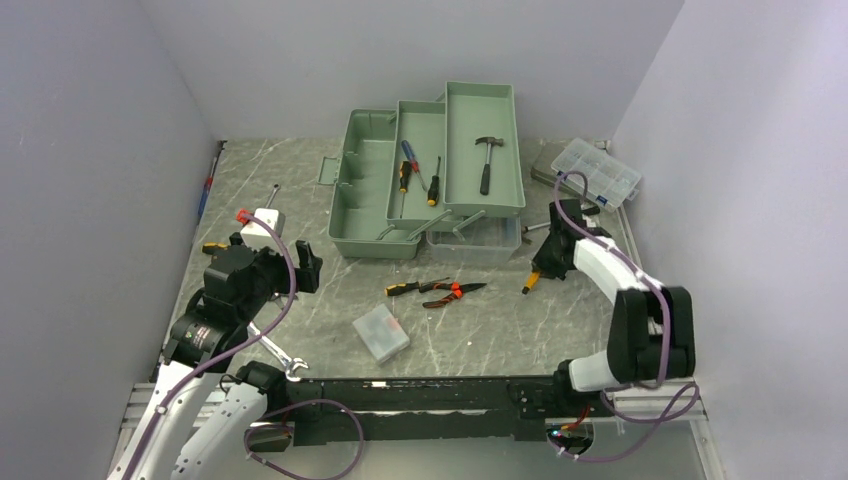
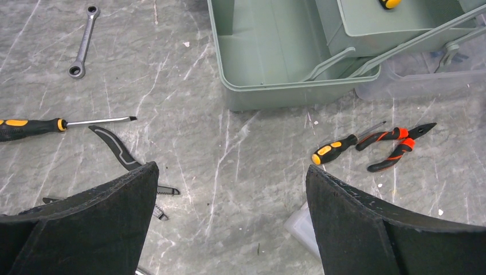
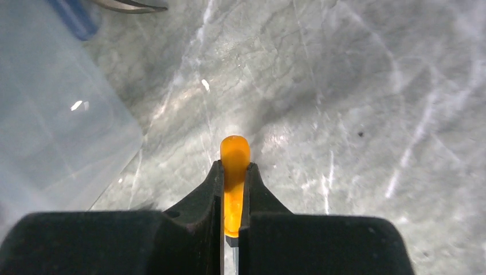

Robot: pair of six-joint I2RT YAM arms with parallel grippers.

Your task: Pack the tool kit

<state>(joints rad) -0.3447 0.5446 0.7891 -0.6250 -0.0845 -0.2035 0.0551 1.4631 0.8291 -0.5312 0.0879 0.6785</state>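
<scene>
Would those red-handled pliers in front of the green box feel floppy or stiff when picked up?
The pliers lie with handles spread, so the joint probably swings loosely if one handle is gripped. Their dark metal jaws suggest some heft. Lying flat, they likely won't roll.

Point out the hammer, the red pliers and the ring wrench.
hammer (image 1: 486, 170), top external view, on its black handle.
red pliers (image 2: 404, 136), left wrist view, at the pivot.
wrench (image 2: 84, 41), left wrist view, mid-shaft.
</scene>
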